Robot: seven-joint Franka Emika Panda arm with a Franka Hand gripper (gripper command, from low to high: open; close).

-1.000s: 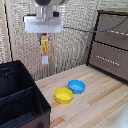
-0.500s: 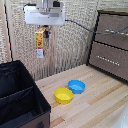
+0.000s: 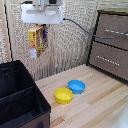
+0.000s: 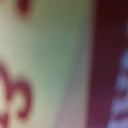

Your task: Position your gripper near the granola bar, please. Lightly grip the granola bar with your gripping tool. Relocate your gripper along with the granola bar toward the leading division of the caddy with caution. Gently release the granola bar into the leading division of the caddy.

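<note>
In the exterior view the tool (image 3: 42, 31) hangs high above the scene, near the top of the picture, and its two short fingers are closed on the granola bar (image 3: 35, 41). The bar hangs upright from the fingers, its yellow-orange face turned toward the camera and slightly tilted, well clear of everything below it. It is in the air over the gap between the caddy (image 3: 20, 97) and the bowls, not over either compartment.

The caddy stands at the exterior view's left on the wooden surface (image 3: 95, 107), its divider splitting it into a farther compartment and the leading division of the caddy (image 3: 20, 111), nearer the camera. A yellow bowl (image 3: 64, 95) and a blue bowl (image 3: 76, 86) sit touching each other on the surface to the exterior view's right of the caddy. A dark wooden dresser (image 3: 112, 45) stands at the exterior view's right.

The wrist view shows none of this layout. It is filled by a blurred close-up of the granola bar (image 4: 45, 60): pale yellow-green packaging with dark red lettering and a dark red band along one side.
</note>
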